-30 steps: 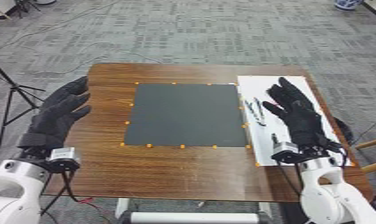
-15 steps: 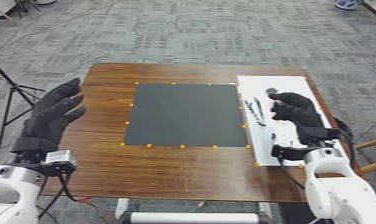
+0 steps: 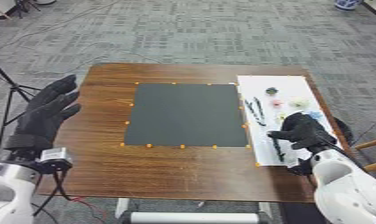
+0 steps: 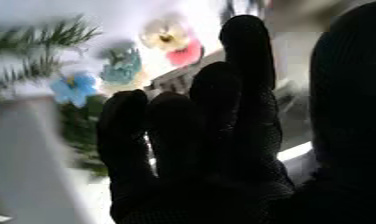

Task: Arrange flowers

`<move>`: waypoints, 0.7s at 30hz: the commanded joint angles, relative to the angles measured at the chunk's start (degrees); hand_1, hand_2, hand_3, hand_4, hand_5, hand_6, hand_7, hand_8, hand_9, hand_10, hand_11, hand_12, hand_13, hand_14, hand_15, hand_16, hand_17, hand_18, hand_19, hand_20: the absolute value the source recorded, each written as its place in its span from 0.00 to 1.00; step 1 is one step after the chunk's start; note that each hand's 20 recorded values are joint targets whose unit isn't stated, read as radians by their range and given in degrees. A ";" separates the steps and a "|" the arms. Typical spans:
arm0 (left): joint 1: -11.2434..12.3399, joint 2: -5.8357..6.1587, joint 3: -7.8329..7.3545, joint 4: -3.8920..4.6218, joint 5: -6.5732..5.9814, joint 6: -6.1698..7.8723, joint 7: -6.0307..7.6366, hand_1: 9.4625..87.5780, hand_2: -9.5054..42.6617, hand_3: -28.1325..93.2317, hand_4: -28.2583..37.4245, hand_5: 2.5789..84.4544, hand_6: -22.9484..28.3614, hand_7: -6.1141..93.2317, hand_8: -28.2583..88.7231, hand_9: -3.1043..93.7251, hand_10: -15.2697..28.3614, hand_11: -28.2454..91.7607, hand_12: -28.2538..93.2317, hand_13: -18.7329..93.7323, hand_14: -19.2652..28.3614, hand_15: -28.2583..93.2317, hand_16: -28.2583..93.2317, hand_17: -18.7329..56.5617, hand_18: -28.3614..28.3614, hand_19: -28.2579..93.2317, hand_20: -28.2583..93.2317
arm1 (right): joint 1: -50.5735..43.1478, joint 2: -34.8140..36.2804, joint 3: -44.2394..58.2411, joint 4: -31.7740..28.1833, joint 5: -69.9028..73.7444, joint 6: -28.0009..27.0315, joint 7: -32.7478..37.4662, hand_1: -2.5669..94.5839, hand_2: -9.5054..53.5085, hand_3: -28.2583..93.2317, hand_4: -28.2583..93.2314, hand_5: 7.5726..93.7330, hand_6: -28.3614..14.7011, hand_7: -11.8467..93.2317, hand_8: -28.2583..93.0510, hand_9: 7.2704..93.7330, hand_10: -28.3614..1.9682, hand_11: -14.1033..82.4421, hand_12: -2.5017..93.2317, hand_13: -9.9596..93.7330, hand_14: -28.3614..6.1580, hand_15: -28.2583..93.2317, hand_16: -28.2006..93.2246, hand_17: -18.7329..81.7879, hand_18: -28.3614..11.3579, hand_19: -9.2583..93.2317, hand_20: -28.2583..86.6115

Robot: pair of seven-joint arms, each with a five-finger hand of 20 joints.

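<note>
Left hand (image 3: 44,112): at the table's left edge, fingers long and loosely straight, thumb apart from them, empty.
Right hand (image 3: 302,131): over the white sheet (image 3: 264,84), fingers closed; whether it holds anything there cannot be told.
Flowers: on the white sheet, a pink flower (image 3: 276,103) beside a cream flower (image 3: 298,103), and a blue flower (image 3: 315,115) near the right hand.
Right wrist view: a teal flower (image 4: 122,67) between the blue and cream ones, with a green sprig (image 4: 56,37) nearby.
Slender dark pieces (image 3: 255,111): on the sheet, between the pink flower and the mat; too small to identify.
Dark grey mat (image 3: 184,115): flat on the brown wooden table (image 3: 176,172), orange markers (image 3: 150,145) around its edges.
</note>
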 commanded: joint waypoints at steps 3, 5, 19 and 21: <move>0.72 0.26 -0.64 -0.49 -0.08 -1.03 -0.80 0.24 0.00 0.80 0.04 0.22 0.49 0.28 0.16 0.16 0.54 0.40 0.40 0.21 0.64 0.54 0.20 0.10 0.80 0.55 0.30 | -3.41 3.12 2.12 -1.07 -11.61 -2.93 -1.96 0.41 0.00 0.68 0.00 0.72 0.70 0.68 0.08 0.73 0.56 0.78 0.50 0.72 0.49 0.90 0.53 0.52 0.17 0.94 0.67; 0.90 0.26 -0.90 -0.55 -0.25 -0.87 -0.75 0.24 0.00 0.80 0.04 0.22 0.49 0.28 0.16 0.16 0.54 0.40 0.40 0.21 0.64 0.54 0.20 0.10 0.80 0.55 0.30 | -4.24 3.51 2.35 -1.11 -12.02 -4.25 -1.60 0.40 0.00 0.69 0.00 0.72 0.70 0.68 0.07 0.74 0.56 0.78 0.50 0.72 0.49 0.91 0.53 0.52 0.17 0.94 0.67; 0.60 0.70 -1.42 -0.25 -0.82 -1.05 -0.04 0.24 0.00 0.80 0.04 0.22 0.49 0.28 0.16 0.17 0.55 0.40 0.40 0.21 0.64 0.54 0.20 0.10 0.80 0.55 0.30 | -6.34 2.94 1.00 1.46 -12.45 -7.22 -1.03 0.31 0.00 0.79 0.00 0.72 0.70 0.68 0.07 0.74 0.56 0.78 0.51 0.73 0.48 0.91 0.54 0.52 0.17 0.94 0.67; 0.57 0.76 -1.46 -0.20 -0.82 -1.12 -0.13 0.23 0.00 0.80 0.04 0.22 0.49 0.28 0.16 0.17 0.55 0.40 0.40 0.21 0.64 0.54 0.20 0.10 0.80 0.55 0.30 | -5.77 2.86 0.09 1.73 -12.80 -7.13 -1.00 0.30 0.00 0.79 0.00 0.72 0.70 0.68 0.07 0.74 0.56 0.78 0.50 0.73 0.48 0.91 0.54 0.52 0.16 0.94 0.67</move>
